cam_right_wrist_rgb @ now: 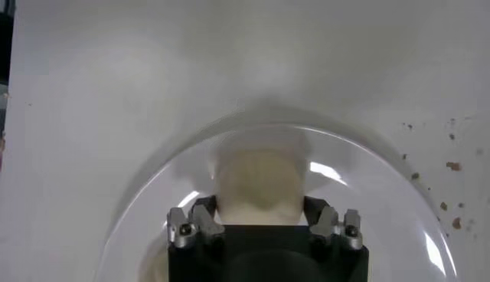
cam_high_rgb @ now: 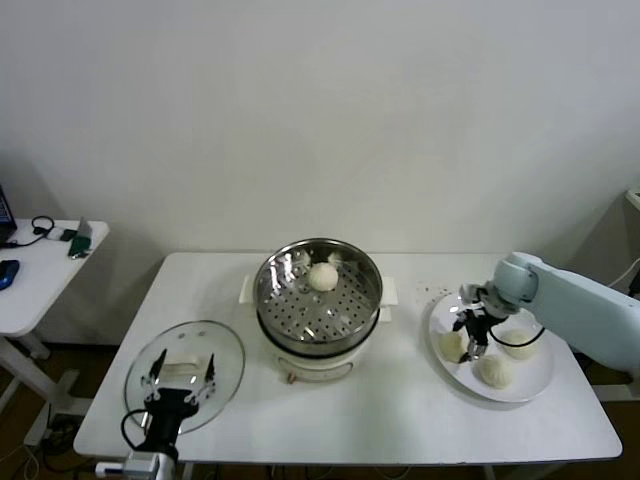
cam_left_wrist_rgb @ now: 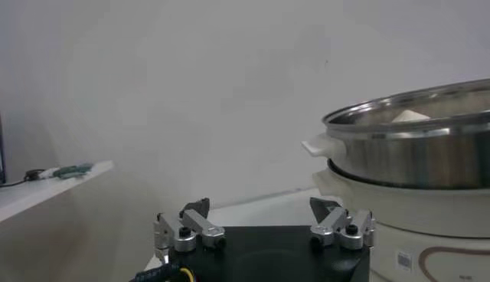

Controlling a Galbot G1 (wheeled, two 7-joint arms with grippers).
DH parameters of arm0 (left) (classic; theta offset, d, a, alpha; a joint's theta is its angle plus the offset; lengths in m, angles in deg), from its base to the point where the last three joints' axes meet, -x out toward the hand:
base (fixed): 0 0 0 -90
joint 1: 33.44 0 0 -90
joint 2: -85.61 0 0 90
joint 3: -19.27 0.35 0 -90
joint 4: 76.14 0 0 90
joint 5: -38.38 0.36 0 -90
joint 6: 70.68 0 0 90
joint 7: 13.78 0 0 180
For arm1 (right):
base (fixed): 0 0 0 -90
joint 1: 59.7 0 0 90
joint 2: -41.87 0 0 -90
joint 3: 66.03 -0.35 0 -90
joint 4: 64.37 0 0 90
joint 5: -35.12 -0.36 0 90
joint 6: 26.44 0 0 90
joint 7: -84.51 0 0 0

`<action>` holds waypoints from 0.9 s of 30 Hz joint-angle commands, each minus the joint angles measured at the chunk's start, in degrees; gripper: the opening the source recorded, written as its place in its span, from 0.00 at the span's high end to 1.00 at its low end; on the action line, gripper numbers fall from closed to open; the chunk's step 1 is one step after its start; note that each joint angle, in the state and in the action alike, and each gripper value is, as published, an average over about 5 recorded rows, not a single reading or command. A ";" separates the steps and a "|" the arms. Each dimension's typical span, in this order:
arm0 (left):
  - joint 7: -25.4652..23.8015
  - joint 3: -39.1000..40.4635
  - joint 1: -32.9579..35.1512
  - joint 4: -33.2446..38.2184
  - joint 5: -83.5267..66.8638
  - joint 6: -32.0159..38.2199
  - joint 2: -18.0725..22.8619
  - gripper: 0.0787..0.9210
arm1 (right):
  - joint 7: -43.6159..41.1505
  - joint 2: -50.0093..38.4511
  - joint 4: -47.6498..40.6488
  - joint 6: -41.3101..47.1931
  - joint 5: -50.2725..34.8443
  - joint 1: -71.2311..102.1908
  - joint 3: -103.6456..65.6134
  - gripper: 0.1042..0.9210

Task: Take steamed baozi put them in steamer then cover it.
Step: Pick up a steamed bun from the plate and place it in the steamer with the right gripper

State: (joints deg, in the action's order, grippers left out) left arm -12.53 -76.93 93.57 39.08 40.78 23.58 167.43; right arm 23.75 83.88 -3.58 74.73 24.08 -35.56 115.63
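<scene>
At the near left of the table [cam_high_rgb: 400, 440], the cover [cam_high_rgb: 185, 375] is seen lying flat, its white handle upward. The left gripper [cam_high_rgb: 180, 385] is parked just over its near edge, with fingers spread wide and nothing held.

In the middle, the steamer [cam_high_rgb: 318, 300] is left uncovered, and one baozi in the basket [cam_high_rgb: 322, 277] is seen at its far side.

On the right, three buns are found on the white plate [cam_high_rgb: 535, 385]. The right gripper [cam_high_rgb: 470, 335] is lowered onto the leftmost bun [cam_right_wrist_rgb: 260, 178], and its fingers are pressed against both sides of it, so a grasp is judged to be made.

The loading step is judged to be in hand. Next, a straight lift is called for, then a carry left over the steel rim, with a release beside the bun already there.
</scene>
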 commanded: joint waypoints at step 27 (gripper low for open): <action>0.23 2.06 0.53 1.95 1.02 -0.35 -0.19 0.12 | 2.28 12.58 8.13 3.89 -40.36 -50.74 34.11 0.29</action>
State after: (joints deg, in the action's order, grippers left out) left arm -12.30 -75.07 94.18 40.95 41.33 23.36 167.26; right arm 25.47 90.32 3.11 77.91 -4.81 -72.72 141.03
